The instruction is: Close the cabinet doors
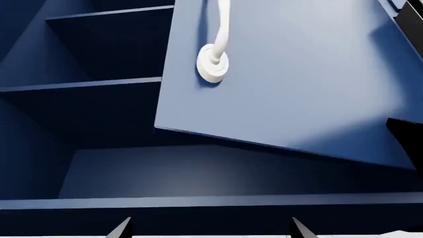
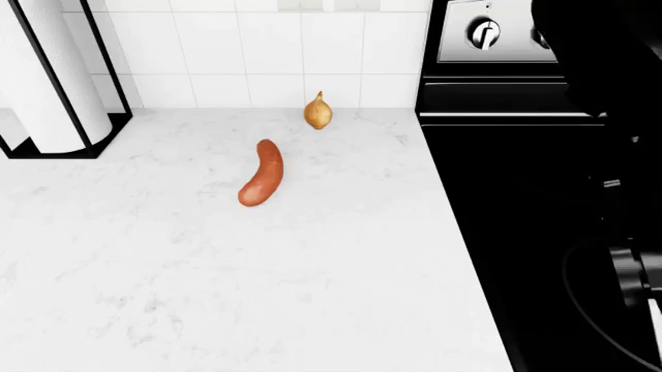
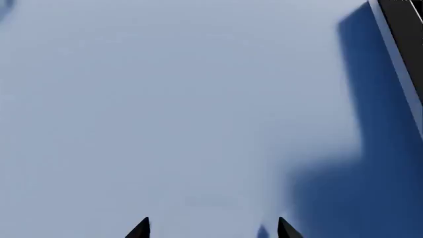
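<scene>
In the left wrist view a blue cabinet door (image 1: pixel 297 84) with a white curved handle (image 1: pixel 215 59) stands partly open, and dark shelves (image 1: pixel 86 84) show inside the cabinet beside it. My left gripper (image 1: pixel 210 229) is open in front of the cabinet's lower frame, with nothing between its fingertips (image 1: pixel 121 228). The right wrist view is filled by the flat blue face of a cabinet door (image 3: pixel 172 109), very close. My right gripper (image 3: pixel 211 229) is open right at that face, its dark fingertips (image 3: pixel 140 229) empty. Neither gripper shows in the head view.
The head view looks down on a white marble counter (image 2: pixel 207 279) with a sausage and an onion (image 2: pixel 318 112). A paper towel holder (image 2: pixel 57 77) stands at back left. A black stove (image 2: pixel 517 194) borders the counter on the right.
</scene>
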